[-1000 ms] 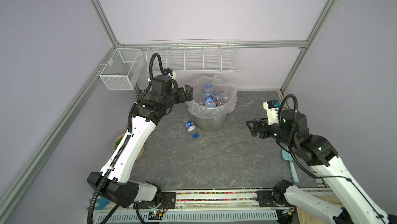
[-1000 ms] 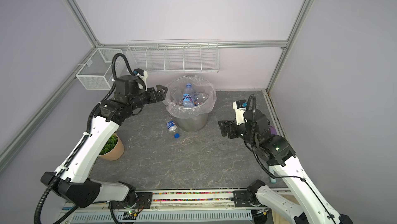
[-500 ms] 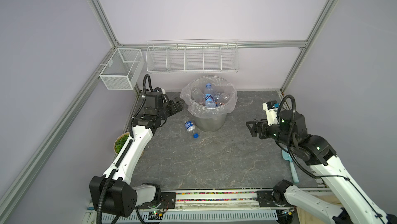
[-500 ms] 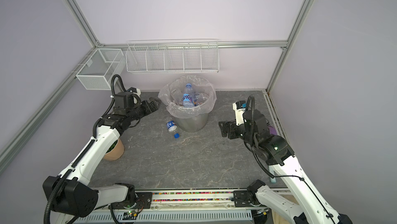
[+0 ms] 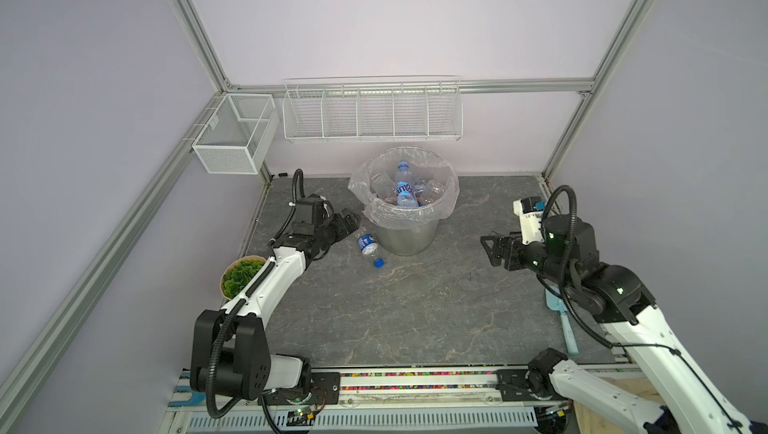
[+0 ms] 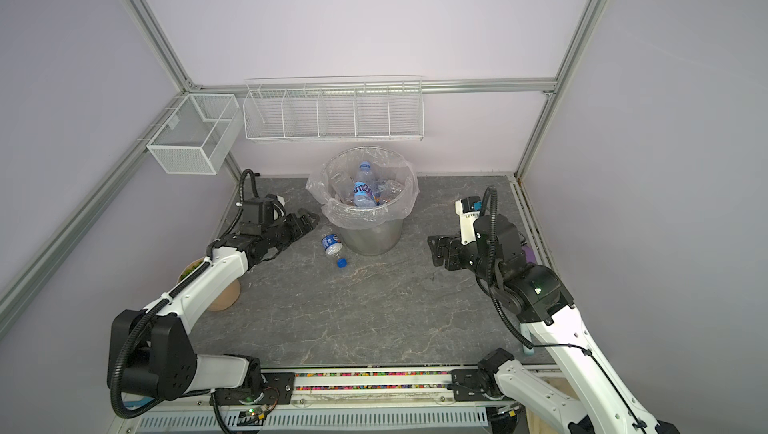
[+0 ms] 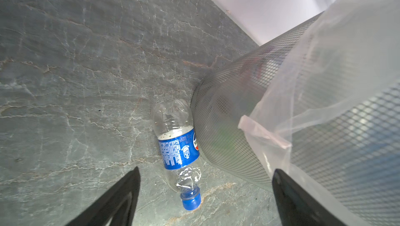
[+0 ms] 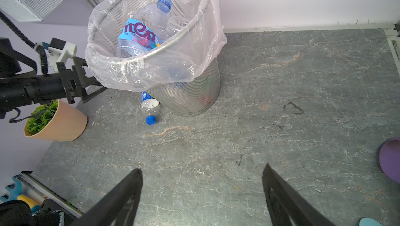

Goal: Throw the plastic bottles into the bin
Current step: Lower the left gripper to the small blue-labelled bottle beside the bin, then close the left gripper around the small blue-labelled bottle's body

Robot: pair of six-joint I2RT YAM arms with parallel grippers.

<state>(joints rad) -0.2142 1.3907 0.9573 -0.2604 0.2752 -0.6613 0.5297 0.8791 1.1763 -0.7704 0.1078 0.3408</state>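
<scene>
The bin (image 5: 409,240) (image 6: 374,241) is a grey mesh bucket lined with a clear bag, standing at the back middle. It holds several plastic bottles (image 5: 402,191) (image 6: 362,191) (image 8: 138,34). One clear bottle with a blue label and blue cap (image 5: 368,244) (image 6: 331,244) (image 7: 178,147) (image 8: 149,105) lies on the table against the bin's base (image 7: 233,110). My left gripper (image 5: 352,221) (image 6: 311,219) (image 7: 205,169) hangs low just left of this bottle, open and empty, fingers pointing toward the bin. My right gripper (image 5: 487,251) (image 6: 432,249) (image 8: 202,167) is open and empty, right of the bin over bare table.
A potted green plant (image 5: 241,276) (image 8: 58,121) stands at the left edge under my left arm. Two white wire baskets (image 5: 372,109) (image 5: 235,136) hang on the back wall and left rail. A light blue tool (image 5: 565,323) and a purple object (image 8: 391,157) lie at the right edge.
My left arm has dropped from beside the bin's rim to low over the table, left of the lying bottle. The right arm has not moved.
</scene>
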